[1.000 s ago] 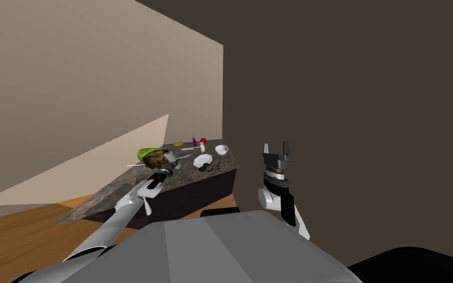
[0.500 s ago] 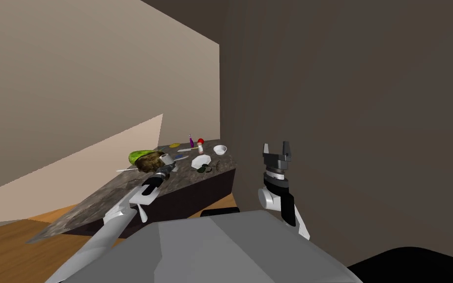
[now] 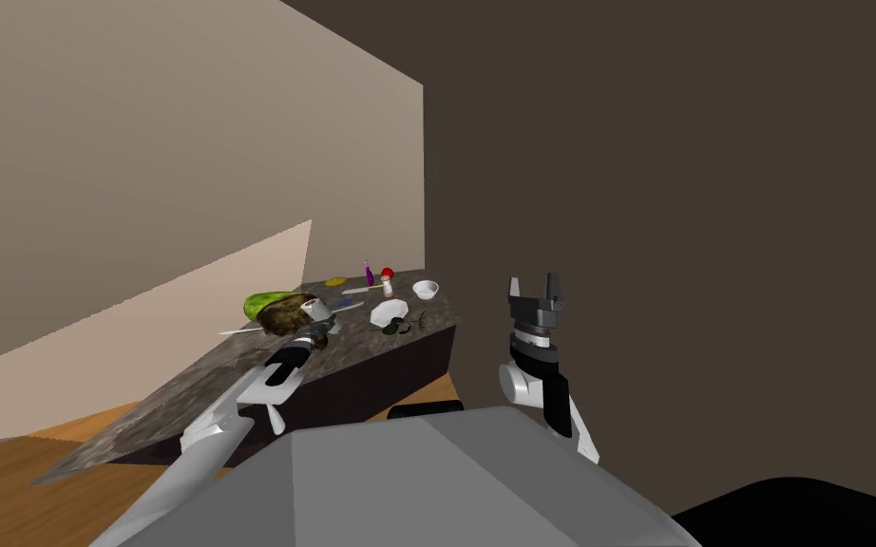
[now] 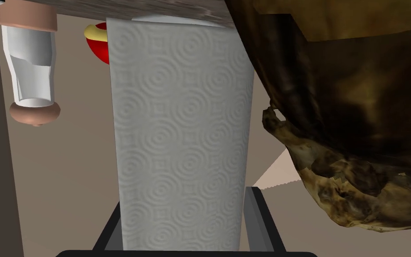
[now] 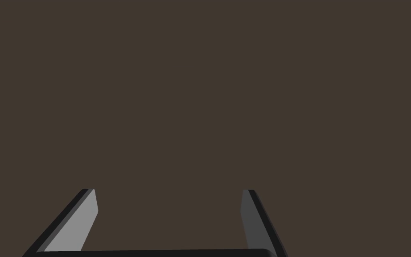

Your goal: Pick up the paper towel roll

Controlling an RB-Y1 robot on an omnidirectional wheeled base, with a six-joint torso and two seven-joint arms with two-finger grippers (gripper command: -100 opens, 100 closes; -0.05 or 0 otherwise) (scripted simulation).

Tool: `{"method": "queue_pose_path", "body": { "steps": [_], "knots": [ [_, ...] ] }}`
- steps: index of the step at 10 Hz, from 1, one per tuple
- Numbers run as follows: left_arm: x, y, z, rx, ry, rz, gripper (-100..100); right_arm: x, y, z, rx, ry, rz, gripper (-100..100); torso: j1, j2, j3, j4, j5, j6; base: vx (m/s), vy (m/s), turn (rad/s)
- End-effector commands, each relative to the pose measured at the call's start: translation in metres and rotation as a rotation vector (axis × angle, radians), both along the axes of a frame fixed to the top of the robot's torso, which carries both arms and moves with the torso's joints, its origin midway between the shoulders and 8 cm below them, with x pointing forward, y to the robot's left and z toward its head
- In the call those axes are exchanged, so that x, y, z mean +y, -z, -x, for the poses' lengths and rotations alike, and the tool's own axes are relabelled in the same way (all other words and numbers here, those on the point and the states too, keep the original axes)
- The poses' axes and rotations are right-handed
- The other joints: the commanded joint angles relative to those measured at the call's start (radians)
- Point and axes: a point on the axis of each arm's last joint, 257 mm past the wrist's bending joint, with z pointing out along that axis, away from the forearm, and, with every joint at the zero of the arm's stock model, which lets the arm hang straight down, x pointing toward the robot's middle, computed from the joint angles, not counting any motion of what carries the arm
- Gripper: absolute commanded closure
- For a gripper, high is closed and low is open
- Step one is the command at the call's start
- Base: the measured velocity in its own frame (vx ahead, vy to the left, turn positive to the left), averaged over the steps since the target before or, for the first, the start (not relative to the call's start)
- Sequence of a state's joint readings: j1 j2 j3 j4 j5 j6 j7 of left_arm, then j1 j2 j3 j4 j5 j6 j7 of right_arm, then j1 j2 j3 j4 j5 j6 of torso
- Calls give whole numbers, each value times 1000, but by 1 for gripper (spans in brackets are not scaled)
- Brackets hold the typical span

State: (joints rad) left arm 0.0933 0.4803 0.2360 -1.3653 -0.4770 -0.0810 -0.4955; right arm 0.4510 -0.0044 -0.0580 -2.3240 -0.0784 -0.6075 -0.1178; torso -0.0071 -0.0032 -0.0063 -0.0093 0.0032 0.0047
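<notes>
The paper towel roll (image 4: pixel 182 134) is white with an embossed ring pattern and stands on the dark marbled counter (image 3: pixel 189 399). In the head view the roll (image 3: pixel 313 308) is a small white cylinder beside a brown lumpy object (image 3: pixel 284 315). My left gripper (image 4: pixel 182 196) has a finger against each side of the roll and is shut on it; the left gripper (image 3: pixel 320 323) reaches over the counter from the near side. My right gripper (image 3: pixel 534 283) is raised at my right, open, facing a dark brown wall, with nothing between its fingers (image 5: pixel 84 218).
The brown lumpy object (image 4: pixel 356 134) sits close beside the roll, and a white bottle with brown ends (image 4: pixel 30 76) stands on its other side. Farther along the counter are a white bowl (image 3: pixel 426 289), a plate (image 3: pixel 390 311) and small bottles (image 3: pixel 368 273). A dark wall rises at the right.
My head view has shifted, so the counter sits a little further left and lower. The left gripper stays at the roll. The right arm has not moved.
</notes>
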Motion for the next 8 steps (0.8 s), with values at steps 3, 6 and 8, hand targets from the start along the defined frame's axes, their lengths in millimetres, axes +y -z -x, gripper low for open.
{"method": "queue_pose_path", "body": {
  "steps": [3,6,8],
  "knots": [
    [1,-11,19,-10,-25,-7,100,0,0,0,0,0,0,0,2,0,0,0,0,-1,2,30,-93],
    [6,-19,40,-12,-58,-15,100,0,0,0,0,0,0,0,2,0,0,0,0,-1,2,31,-84],
    [7,-16,39,-5,-62,-11,0,0,0,0,0,0,0,0,0,1,0,0,0,-1,-1,4,2]
  ]
}}
